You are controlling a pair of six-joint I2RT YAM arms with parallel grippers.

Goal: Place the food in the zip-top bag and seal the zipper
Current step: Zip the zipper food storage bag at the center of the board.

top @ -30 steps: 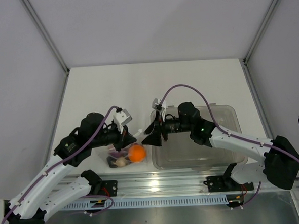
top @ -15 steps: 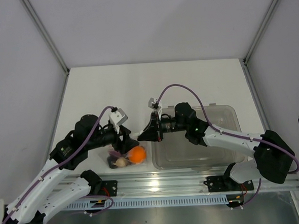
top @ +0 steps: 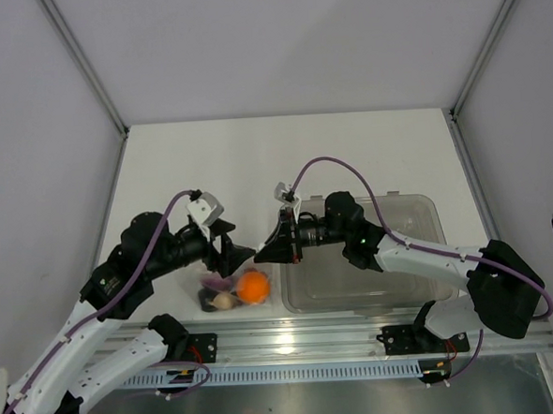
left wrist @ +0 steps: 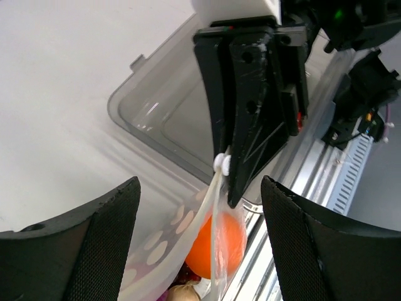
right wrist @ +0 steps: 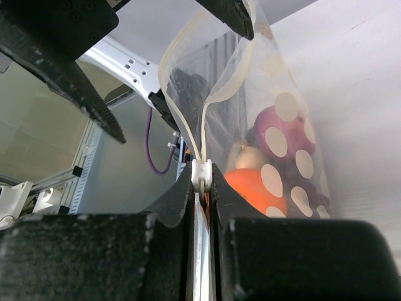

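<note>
The zip-top bag (top: 227, 287) hangs at the table's near edge, clear with pale dots (right wrist: 282, 119). Inside it lie the food pieces: an orange ball (top: 253, 285) (left wrist: 216, 244) (right wrist: 254, 188), a purple round fruit (right wrist: 279, 128) and a beige lump (right wrist: 249, 157). My right gripper (top: 260, 255) (right wrist: 202, 185) is shut on the zipper (right wrist: 202, 172) at its white slider (left wrist: 220, 164), holding the bag's top edge up. The mouth beyond the slider stands apart in two strips. My left gripper (top: 225, 251) (left wrist: 200, 244) is open, its fingers either side of the bag without touching it.
A rigid clear tub (top: 364, 258) (left wrist: 163, 119) stands just right of the bag, under the right arm. The metal rail (top: 304, 341) runs along the near edge below the bag. White walls close in the table on three sides.
My left gripper opened, let go of the bag and rose. My right gripper shut on the zipper slider.
</note>
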